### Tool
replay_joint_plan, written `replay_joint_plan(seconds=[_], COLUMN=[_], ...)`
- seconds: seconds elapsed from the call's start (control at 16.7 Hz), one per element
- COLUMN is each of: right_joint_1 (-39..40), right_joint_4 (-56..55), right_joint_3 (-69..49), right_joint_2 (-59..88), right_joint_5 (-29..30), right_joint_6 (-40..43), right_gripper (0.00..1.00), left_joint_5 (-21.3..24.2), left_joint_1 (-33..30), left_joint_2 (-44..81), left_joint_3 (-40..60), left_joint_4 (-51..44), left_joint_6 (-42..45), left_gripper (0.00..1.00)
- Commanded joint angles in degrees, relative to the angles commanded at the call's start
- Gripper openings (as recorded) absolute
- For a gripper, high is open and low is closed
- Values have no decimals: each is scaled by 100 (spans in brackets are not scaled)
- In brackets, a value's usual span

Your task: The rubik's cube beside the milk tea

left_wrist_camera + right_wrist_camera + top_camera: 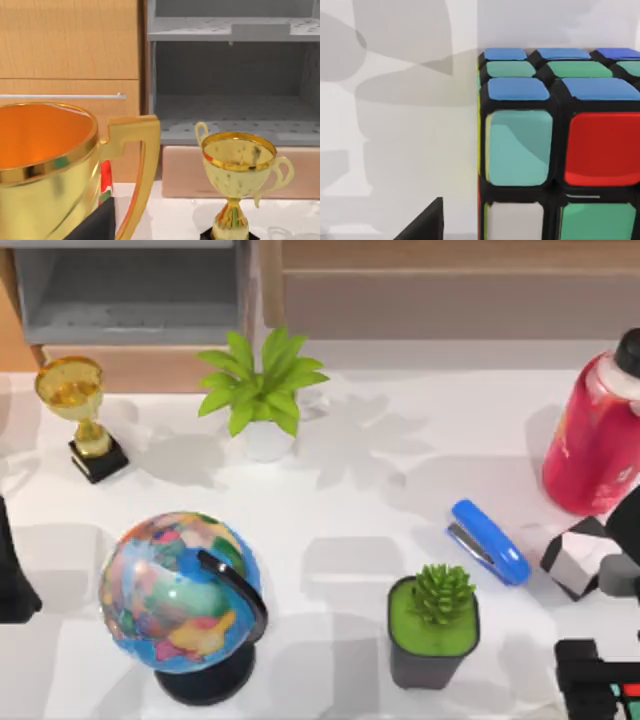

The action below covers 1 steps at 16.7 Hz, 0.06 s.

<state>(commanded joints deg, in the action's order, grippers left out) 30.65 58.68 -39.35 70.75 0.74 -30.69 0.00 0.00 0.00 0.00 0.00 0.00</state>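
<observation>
A small cube (577, 556) with black edges and white and grey faces sits on the table at the right, just in front of the milk tea (592, 445), a large red-pink bottle with a black cap. A grey part of my right arm (621, 575) overlaps the cube's right side at the table's right edge. The right wrist view looks closely at the rubik's cube, a colourful cube (555, 145) with blue, green, red and teal stickers. That colourful cube also lies at the front right corner (598, 680). My left arm (12, 575) is parked at the left edge.
A blue stapler (488, 542) lies left of the small cube. A succulent in a dark pot (434, 625) stands in front of it. A globe (185, 590), a leafy plant (262, 390) and a gold trophy (82, 410) fill the left. A shelf (130, 290) is behind.
</observation>
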Motion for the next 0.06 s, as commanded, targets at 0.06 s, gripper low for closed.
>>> replay_joint_plan(seconds=[0.06], right_joint_1=[0], right_joint_4=[0], right_joint_3=[0], right_joint_2=[0], right_joint_5=[0], right_joint_6=[0], right_gripper=[100], left_joint_5=[0], left_joint_1=[0], left_joint_2=[0], left_joint_3=[0], left_joint_4=[0], left_joint_6=[0], left_gripper=[100])
